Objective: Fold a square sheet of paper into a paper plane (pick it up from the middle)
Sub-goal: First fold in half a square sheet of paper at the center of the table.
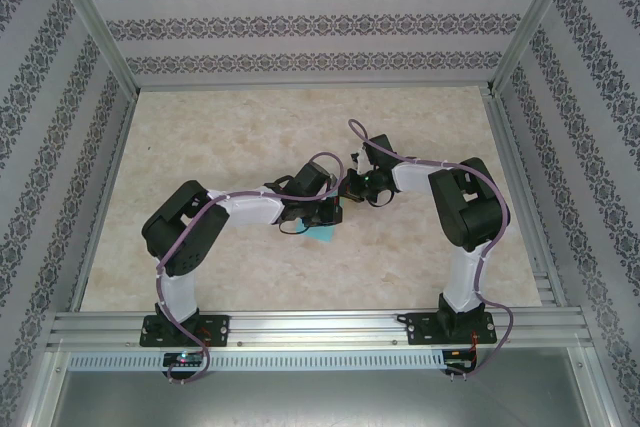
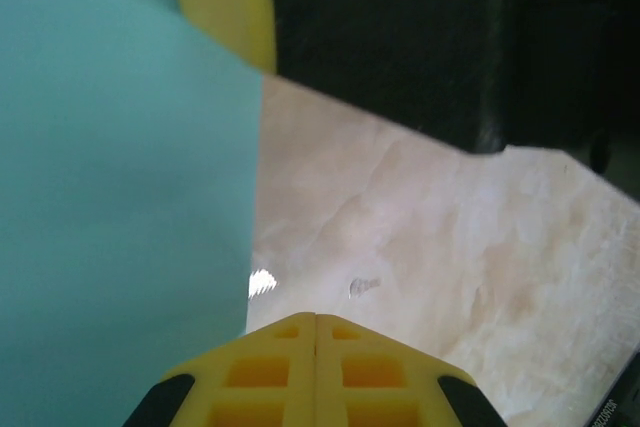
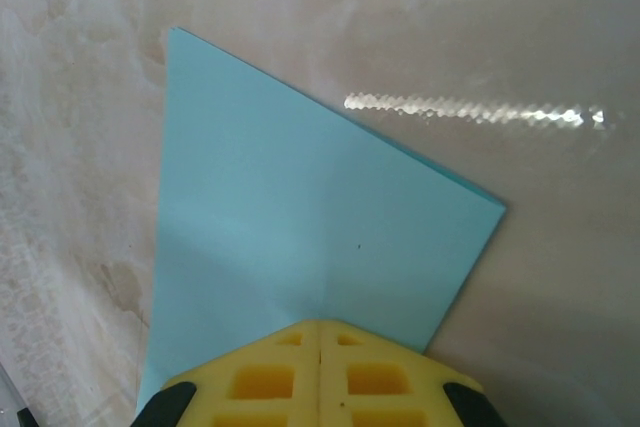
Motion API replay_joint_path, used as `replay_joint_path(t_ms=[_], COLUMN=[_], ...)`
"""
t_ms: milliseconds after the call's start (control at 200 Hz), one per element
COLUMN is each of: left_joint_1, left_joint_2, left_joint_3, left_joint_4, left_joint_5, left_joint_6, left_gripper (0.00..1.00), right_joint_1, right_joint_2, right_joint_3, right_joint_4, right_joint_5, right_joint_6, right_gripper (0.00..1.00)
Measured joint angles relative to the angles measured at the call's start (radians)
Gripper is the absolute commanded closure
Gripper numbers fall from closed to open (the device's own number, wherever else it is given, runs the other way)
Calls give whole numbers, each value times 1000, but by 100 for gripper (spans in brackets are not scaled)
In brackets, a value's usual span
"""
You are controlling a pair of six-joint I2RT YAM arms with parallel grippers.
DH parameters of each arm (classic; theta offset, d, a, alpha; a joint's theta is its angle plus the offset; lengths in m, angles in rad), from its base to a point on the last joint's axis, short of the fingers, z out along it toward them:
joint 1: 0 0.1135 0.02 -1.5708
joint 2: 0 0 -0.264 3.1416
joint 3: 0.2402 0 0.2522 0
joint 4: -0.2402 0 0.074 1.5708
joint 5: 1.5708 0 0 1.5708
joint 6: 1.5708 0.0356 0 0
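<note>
We are working at the middle of the table (image 1: 250,127), where the turquoise sheet of paper (image 3: 300,227) is lying flat. It is not looking square, so some folding seems done. Our right gripper (image 3: 320,325) is pressing shut at its far edge, and our left gripper (image 2: 316,319) is shut just beside it. We are judging that the narrow dart shape is still to fold.

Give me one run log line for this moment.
left gripper: shut, beside paper | right gripper: shut, tips over paper's edge | paper: turquoise, on table, not yet a plane
</note>
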Motion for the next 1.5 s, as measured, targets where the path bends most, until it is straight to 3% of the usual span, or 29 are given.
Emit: replay_joint_path(t_ms=[415, 754, 1499], left_joint_1=[6, 0, -80], left_joint_2=[48, -12, -111], left_joint_3=[2, -150, -287], left_joint_4=[24, 193, 222], left_joint_5=[-14, 8, 1], left_joint_6=[36, -4, -33], left_gripper=[95, 95, 95], right_joint_1=[0, -6, -11], right_joint_2=[7, 21, 28], right_joint_3=[5, 24, 36], right_joint_4=[0, -20, -38], right_joint_5=[-5, -20, -28], right_joint_6=[-11, -11, -11], right_gripper=[95, 96, 96])
